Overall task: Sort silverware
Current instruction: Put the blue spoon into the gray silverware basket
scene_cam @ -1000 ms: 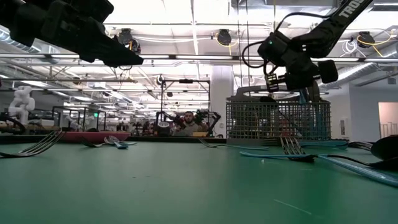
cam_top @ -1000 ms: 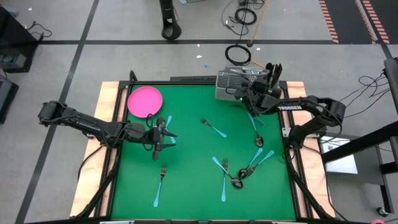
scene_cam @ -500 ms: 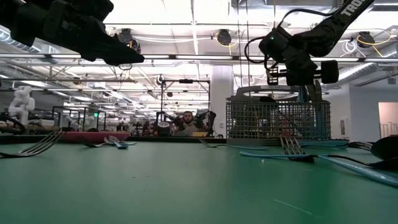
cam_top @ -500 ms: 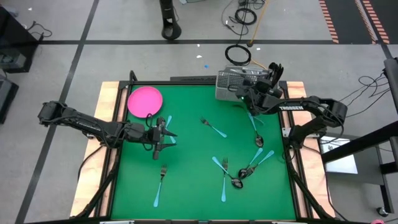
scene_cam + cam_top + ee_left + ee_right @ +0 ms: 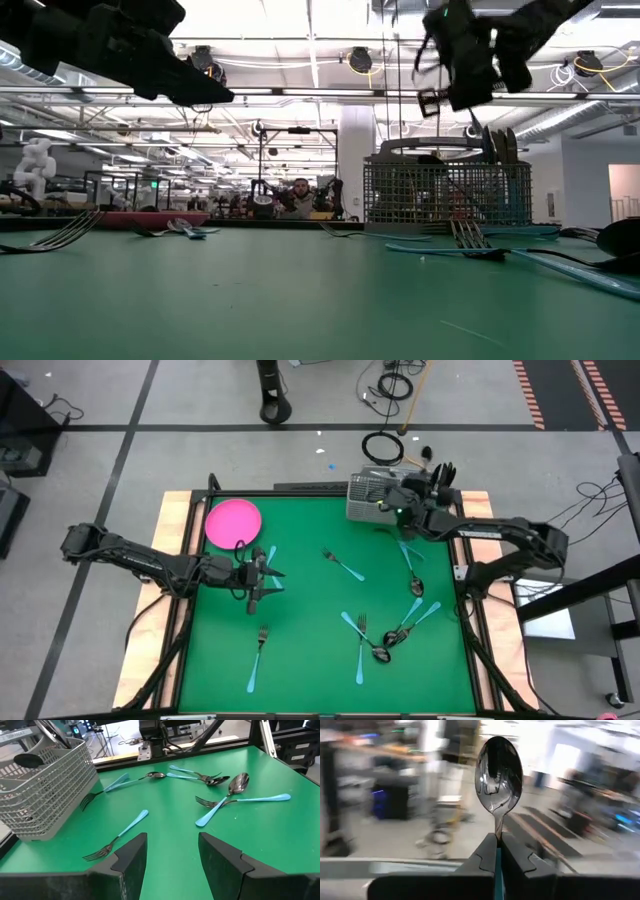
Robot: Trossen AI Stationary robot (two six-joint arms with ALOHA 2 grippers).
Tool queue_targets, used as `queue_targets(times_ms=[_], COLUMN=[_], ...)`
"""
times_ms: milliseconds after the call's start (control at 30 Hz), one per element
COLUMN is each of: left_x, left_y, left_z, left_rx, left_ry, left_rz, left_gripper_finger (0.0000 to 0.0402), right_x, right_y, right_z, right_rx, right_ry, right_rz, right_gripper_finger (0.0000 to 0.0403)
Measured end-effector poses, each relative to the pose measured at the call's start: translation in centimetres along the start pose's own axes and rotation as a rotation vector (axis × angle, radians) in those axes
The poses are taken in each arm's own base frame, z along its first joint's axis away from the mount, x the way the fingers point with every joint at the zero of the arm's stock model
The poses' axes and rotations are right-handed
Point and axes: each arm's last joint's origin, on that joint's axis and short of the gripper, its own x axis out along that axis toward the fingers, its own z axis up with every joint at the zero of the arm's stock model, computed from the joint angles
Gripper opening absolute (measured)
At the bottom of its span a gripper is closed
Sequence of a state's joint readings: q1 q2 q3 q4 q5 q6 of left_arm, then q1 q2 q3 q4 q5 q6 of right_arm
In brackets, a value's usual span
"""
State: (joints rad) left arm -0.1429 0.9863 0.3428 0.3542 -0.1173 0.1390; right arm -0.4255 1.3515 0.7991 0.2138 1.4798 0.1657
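A round pink plate (image 5: 234,522) lies flat on the green table mat (image 5: 310,620) at the far left corner. A silver wire-mesh caddy (image 5: 375,495) stands upright at the far edge, toward the right corner, well apart from the plate. In the low view, a person (image 5: 298,198) sits in the room beyond the table.

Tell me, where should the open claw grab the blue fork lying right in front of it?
Probably the middle of the fork's light-blue handle, coming straight down from above with the left claw. It lies flat alone, with bare green mat on both sides for the fingers.
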Motion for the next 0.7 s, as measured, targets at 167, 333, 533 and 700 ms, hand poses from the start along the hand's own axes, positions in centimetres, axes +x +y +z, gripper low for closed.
queue_targets(times_ms=[167, 333, 533, 700], left_x=[0.0, 0.0, 0.0, 0.0], left_y=[0.0, 0.0, -0.1, -0.1], left_z=[0.0, 0.0, 0.0, 0.0], left_rx=[-0.001, -0.002, -0.026, -0.027], left_ry=[0.0, 0.002, 0.003, 0.003], left_rz=[-0.005, -0.006, -0.011, -0.012], left_gripper_finger=[0.018, 0.018, 0.018, 0.018], right_x=[-2.4, -5.2, -5.6, -4.3], right_y=[-1.3, -4.5, -6.5, -6.6], right_z=[4.5, 7.5, 4.3, -1.7], right_rx=[-0.077, -0.08, -0.055, 0.118], right_ry=[-0.042, -0.134, -0.121, -0.209], right_rz=[0.284, 0.612, 0.675, 0.652], right_gripper_finger=[0.0, 0.0, 0.0, 0.0])
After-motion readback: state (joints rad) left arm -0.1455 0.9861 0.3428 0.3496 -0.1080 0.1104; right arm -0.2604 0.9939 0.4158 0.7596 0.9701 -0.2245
